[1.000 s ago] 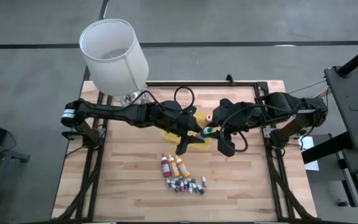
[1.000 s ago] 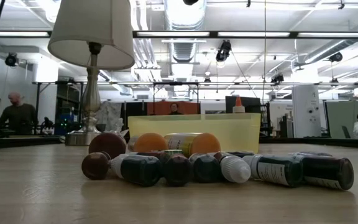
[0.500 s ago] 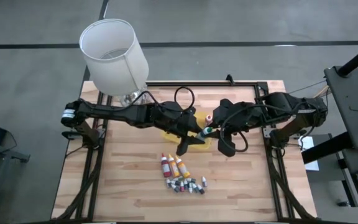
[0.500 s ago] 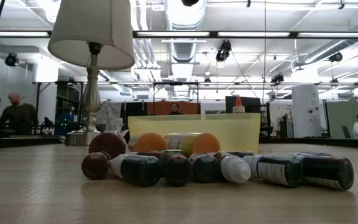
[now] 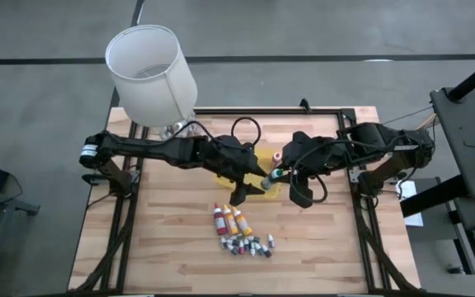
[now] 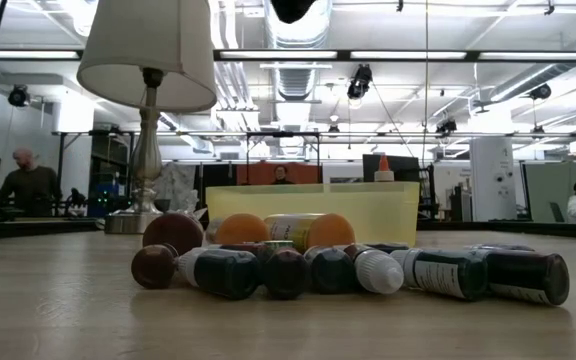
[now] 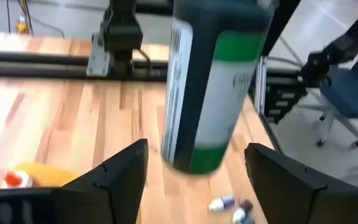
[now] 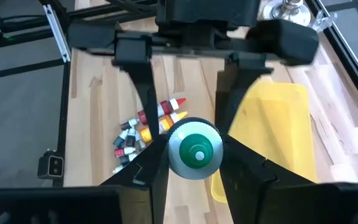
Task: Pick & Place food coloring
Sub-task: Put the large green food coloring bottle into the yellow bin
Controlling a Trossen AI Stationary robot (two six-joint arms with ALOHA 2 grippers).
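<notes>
Above the middle of a wooden desk (image 5: pixel 171 239), two dark arms meet over a yellow tray (image 5: pixel 254 165). The right pincer (image 8: pixel 193 163) grips a green food coloring bottle (image 7: pixel 213 81) by its cap end. The left pincer (image 7: pixel 194 165) stands wide, its fingers (image 7: pixel 114 177) apart from the bottle on either side. At 6 o'clock from the tray, more food coloring bottles (image 5: pixel 231 219) and tiny vials (image 5: pixel 250 245) lie clustered. A white lamp (image 5: pixel 151 74) stands at 10 o'clock.
</notes>
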